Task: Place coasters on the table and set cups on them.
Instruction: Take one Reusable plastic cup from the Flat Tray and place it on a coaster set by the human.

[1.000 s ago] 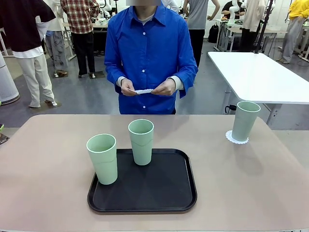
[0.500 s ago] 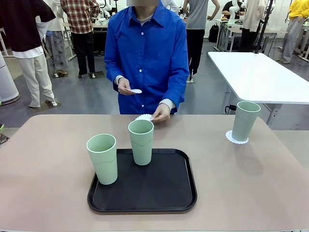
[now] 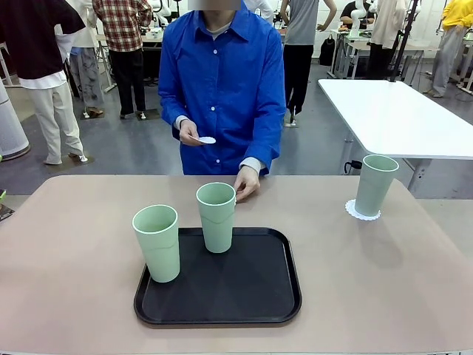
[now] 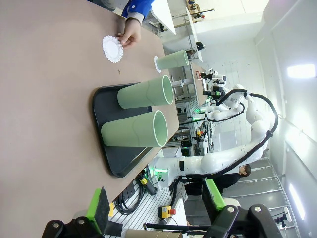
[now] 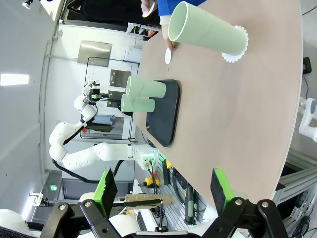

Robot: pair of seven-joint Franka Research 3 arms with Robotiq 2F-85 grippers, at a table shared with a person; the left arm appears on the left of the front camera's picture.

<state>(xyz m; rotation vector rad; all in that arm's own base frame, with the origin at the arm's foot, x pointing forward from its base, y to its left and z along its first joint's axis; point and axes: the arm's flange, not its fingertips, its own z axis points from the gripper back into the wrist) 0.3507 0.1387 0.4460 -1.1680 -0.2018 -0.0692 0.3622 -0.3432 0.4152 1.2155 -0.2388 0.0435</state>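
Coaster (image 4: 113,48) hidden behind cup (image 3: 216,216), at hand (image 3: 247,183)

Cup (image 5: 205,33) atop coaster (image 5: 232,56) beyond spread tool (image 5: 163,184)

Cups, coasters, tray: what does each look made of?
Cups: likely matte plastic, judging by the uniform pale green, thin rims and lack of gloss.
Coasters: thin white paper or lace-like fabric with scalloped edges, lying flat. I can't tell which.
Tray: probably hard plastic. It is black with a slight sheen and a moulded raised rim.
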